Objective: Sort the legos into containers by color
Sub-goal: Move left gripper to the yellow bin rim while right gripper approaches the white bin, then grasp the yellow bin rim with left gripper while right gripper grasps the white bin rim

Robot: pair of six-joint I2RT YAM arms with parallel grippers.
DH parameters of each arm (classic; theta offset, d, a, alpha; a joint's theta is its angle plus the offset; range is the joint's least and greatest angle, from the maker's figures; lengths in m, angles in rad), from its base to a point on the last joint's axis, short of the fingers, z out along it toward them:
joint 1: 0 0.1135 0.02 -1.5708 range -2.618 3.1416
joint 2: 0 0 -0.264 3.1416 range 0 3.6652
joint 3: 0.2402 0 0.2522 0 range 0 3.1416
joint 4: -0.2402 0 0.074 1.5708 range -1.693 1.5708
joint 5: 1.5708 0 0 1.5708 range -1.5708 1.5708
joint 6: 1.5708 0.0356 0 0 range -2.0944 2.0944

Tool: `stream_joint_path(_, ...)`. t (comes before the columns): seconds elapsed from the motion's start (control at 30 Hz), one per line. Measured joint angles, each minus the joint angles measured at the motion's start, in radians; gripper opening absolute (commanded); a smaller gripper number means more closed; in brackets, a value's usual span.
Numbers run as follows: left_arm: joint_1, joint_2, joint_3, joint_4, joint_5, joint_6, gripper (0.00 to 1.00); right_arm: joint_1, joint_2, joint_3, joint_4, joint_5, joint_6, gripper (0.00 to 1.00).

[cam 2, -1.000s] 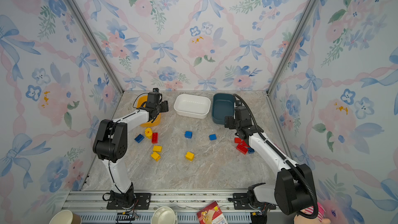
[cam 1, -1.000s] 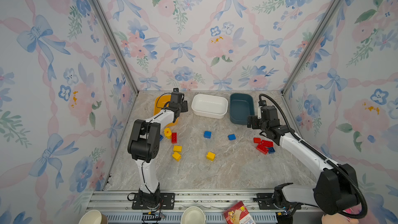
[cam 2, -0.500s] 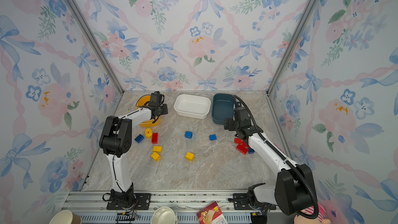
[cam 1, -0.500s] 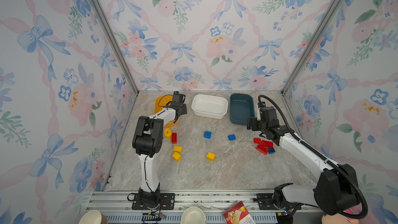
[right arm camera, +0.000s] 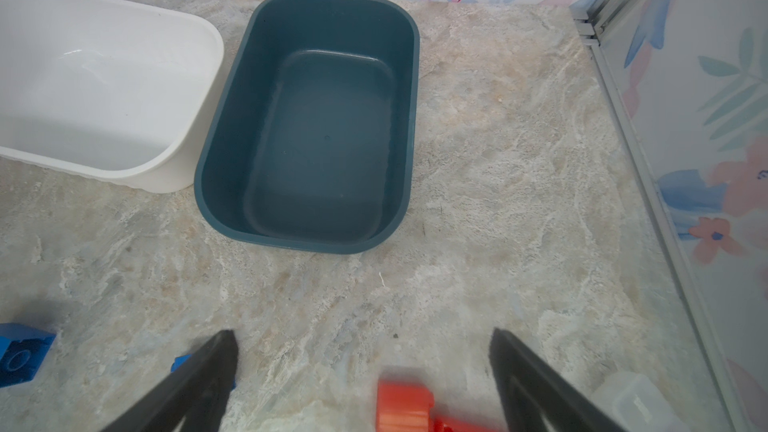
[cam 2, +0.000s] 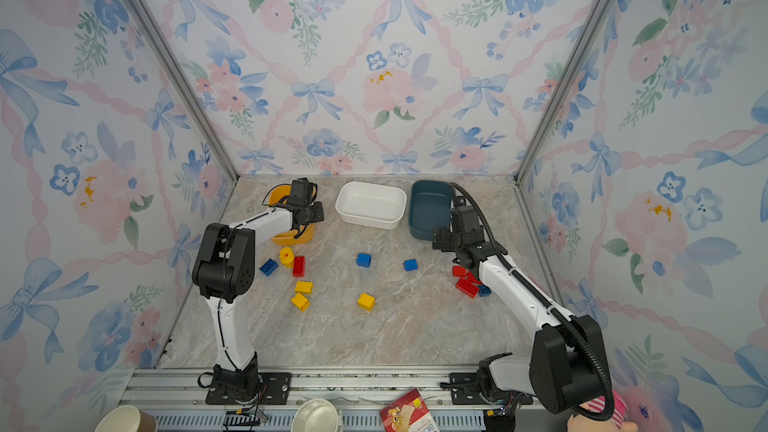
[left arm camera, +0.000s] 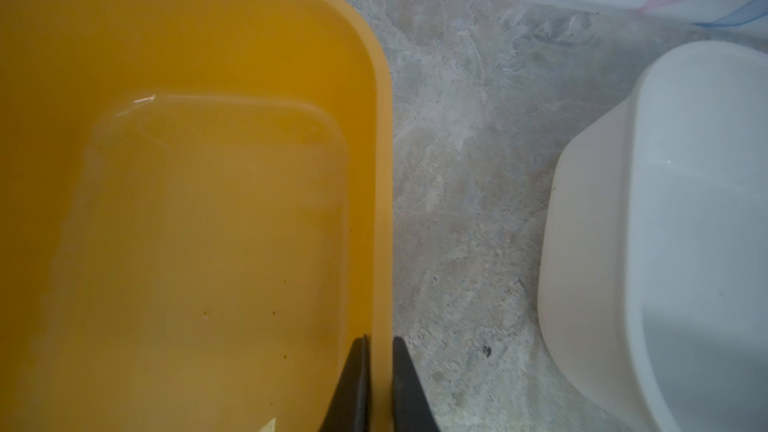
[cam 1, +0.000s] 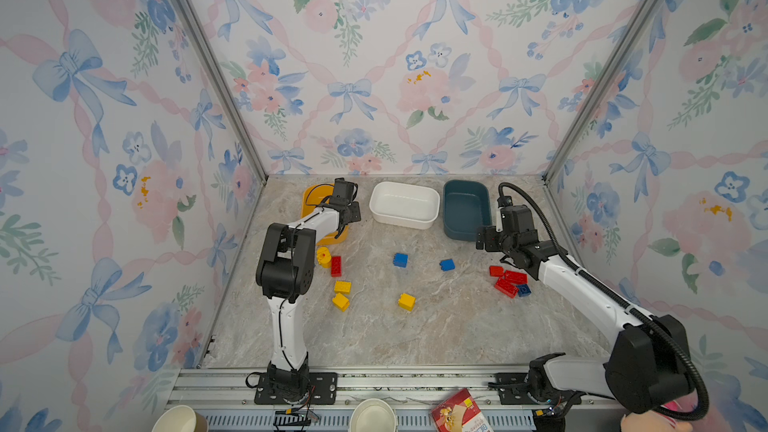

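Three containers stand along the back: a yellow tub (cam 1: 309,201), a white tub (cam 1: 405,218) and a teal tub (cam 1: 457,234). My left gripper (left arm camera: 380,340) is shut on the yellow tub's side wall (left arm camera: 382,160), one finger inside and one outside. My right gripper (right arm camera: 361,336) is open high above the table, clear of a red lego (right arm camera: 405,407), part of a red cluster (cam 1: 505,286) with a blue brick (cam 1: 523,290). Two blue legos (cam 1: 400,260) (cam 1: 447,264) lie mid-table. Yellow legos (cam 1: 342,286) (cam 1: 406,301) and a red brick (cam 1: 336,265) lie toward the left. All three tubs look empty.
Another blue brick (cam 2: 269,267) lies beside the left arm. Paper cups (cam 1: 178,419) (cam 1: 372,415) and a red packet (cam 1: 459,415) sit beyond the front rail. Floral walls close in the table on three sides. The white tub's wall (left arm camera: 582,243) stands close to the left gripper.
My left gripper has closed onto the yellow tub's wall, and its arm has shifted slightly. The right arm and the legos have not moved.
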Motion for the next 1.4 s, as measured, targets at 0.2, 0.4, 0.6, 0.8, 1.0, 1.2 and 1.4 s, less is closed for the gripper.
stream_joint_path(0.2, -0.048, 0.0, 0.0, 0.0, 0.0, -0.001, 0.08, 0.011, 0.021, 0.012, -0.008, -0.001, 0.011, 0.97)
stream_joint_path(0.4, -0.087, -0.001, -0.002, 0.0, 0.0, -0.012, 0.07, 0.018, 0.036, 0.035, -0.019, -0.005, 0.015, 0.97)
stream_joint_path(0.6, -0.108, -0.011, -0.006, -0.005, 0.002, -0.027, 0.07, 0.041, 0.11, 0.109, -0.026, -0.037, 0.013, 0.97)
stream_joint_path(0.8, -0.127, -0.011, -0.006, -0.01, 0.006, -0.038, 0.14, 0.079, 0.249, 0.248, -0.045, -0.115, -0.03, 0.97)
stream_joint_path(1.0, -0.132, -0.022, -0.022, -0.023, 0.027, -0.068, 0.29, 0.135, 0.436, 0.426, -0.101, -0.209, -0.119, 0.97)
stream_joint_path(1.2, -0.132, -0.076, -0.04, -0.045, 0.03, -0.079, 0.36, 0.192, 0.562, 0.537, -0.15, -0.233, -0.223, 0.99)
stream_joint_path(1.4, -0.132, -0.158, -0.04, -0.044, 0.03, -0.08, 0.44, 0.207, 0.645, 0.636, -0.171, -0.241, -0.294, 0.96)
